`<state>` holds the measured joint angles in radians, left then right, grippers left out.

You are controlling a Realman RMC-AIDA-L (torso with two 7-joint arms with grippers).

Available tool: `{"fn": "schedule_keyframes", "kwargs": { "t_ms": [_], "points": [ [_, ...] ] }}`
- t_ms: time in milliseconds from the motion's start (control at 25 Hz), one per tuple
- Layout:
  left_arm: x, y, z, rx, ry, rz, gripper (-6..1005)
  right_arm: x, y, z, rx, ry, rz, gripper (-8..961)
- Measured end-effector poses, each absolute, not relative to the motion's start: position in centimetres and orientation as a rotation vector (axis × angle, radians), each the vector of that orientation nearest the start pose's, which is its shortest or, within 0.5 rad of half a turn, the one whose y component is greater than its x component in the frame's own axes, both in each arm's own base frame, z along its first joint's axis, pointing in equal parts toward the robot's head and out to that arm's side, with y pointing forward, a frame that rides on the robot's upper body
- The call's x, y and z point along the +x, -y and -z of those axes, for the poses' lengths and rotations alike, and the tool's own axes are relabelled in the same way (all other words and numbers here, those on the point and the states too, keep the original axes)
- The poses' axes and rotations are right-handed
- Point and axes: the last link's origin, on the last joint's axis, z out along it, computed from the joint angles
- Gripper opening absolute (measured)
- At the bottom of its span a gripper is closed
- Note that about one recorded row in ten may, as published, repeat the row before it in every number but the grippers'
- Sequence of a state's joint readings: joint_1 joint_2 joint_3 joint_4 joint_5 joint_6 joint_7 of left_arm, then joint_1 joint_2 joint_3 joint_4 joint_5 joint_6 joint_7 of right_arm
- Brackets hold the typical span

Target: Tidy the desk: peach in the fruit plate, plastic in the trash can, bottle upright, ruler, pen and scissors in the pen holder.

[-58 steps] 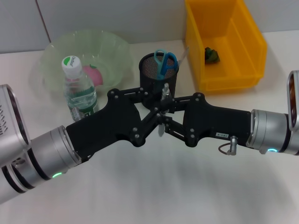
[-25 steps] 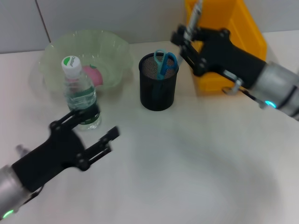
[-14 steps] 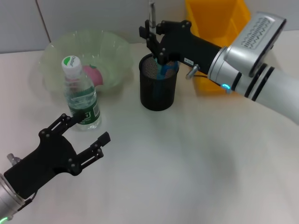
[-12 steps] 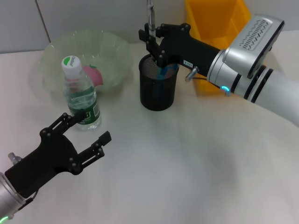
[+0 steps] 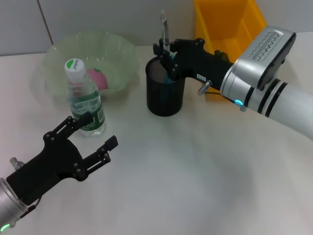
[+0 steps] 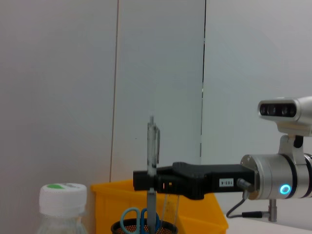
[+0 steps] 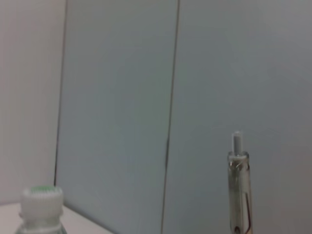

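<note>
My right gripper (image 5: pixel 165 50) is shut on the pen (image 5: pixel 164 28), holding it upright just above the rim of the black mesh pen holder (image 5: pixel 165 95). The left wrist view also shows the pen (image 6: pixel 152 161) standing over the holder, with the blue scissors (image 6: pixel 132 217) inside. The bottle (image 5: pixel 84 100) stands upright beside the green fruit plate (image 5: pixel 117 49), which holds the pink peach (image 5: pixel 97 78). A bit of green plastic (image 5: pixel 218 55) lies in the yellow trash can (image 5: pixel 230 24). My left gripper (image 5: pixel 100 130) hovers open near the front left. I cannot make out the ruler in the head view.
The yellow trash can stands directly behind my right arm. The bottle is close to my left gripper's upper finger (image 5: pixel 80 121). A grey wall runs along the back of the table. White tabletop (image 5: pixel 195 176) stretches across the front and right.
My right gripper has moved back toward the wall with the pen, bringing it closer over the pen holder. The left gripper has moved down and toward the front left.
</note>
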<state>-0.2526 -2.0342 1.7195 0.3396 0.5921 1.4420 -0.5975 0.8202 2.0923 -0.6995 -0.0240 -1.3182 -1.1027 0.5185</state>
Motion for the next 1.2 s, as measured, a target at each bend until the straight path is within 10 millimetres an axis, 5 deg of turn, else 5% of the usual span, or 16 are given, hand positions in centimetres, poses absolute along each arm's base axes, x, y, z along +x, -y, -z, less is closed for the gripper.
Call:
{"fn": "schedule_keyframes", "kwargs": {
  "t_ms": [800, 1200],
  "points": [
    [-28.4, -25.0, 4.3, -2.312, 0.33, 1.081, 808, 21.4, -38.9, 6.9, -2.233, -0.348, -0.851, 158],
    [-28.4, -24.8, 4.1, -2.312, 0.32, 1.095, 808, 21.9, -37.0, 5.0, -2.133, -0.336, -1.046, 548]
  ]
}}
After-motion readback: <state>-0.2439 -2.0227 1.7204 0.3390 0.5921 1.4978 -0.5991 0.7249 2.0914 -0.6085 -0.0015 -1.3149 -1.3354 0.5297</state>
